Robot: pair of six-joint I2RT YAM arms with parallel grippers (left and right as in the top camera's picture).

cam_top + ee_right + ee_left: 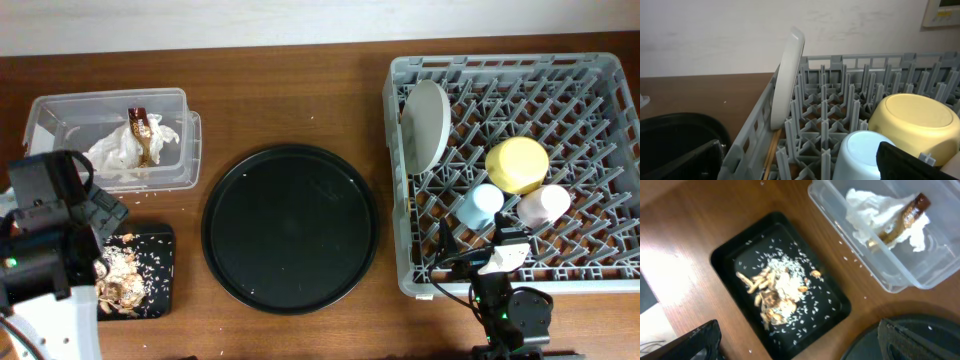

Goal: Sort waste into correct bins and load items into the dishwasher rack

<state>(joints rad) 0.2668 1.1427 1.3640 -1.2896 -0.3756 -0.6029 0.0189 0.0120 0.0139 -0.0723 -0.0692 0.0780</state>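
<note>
Left gripper (797, 330) sits closest to its wrist cam: jaws spread wide, nothing btwn them, hanging above the shallow black tray (725, 255) at the desk's front-left corner. Food scraps (772, 287), bones plus rice grains, lie heaped in that tray's middle w/ loose grains scattered round them.

Clear tub (60, 110) stands nr the back-left corner, just behind the tray. Inside it is the crumpled napkin (118, 152) w/ the brown-and-gold wrapper (140, 128) lying on top. A few rice grains dot the wood btwn tub and tray.

Round black tray (290, 228) takes mid-desk.

Dishwasher rack (600, 70) fills the desk's right side. Plate (424, 125) stands on edge among the pegs by the rack's left wall. Yellow bowl (517, 165) is upside down nr rack ctr. Light-blue cup (480, 206) and pale-pink cup (543, 205) sit side by side just in front of it, toward the desk's front edge.

Right gripper (800, 150) is at the front edge by the rack's front wall, jaws wide apart and empty, facing across the rack w/ the blue cup just ahead.
</note>
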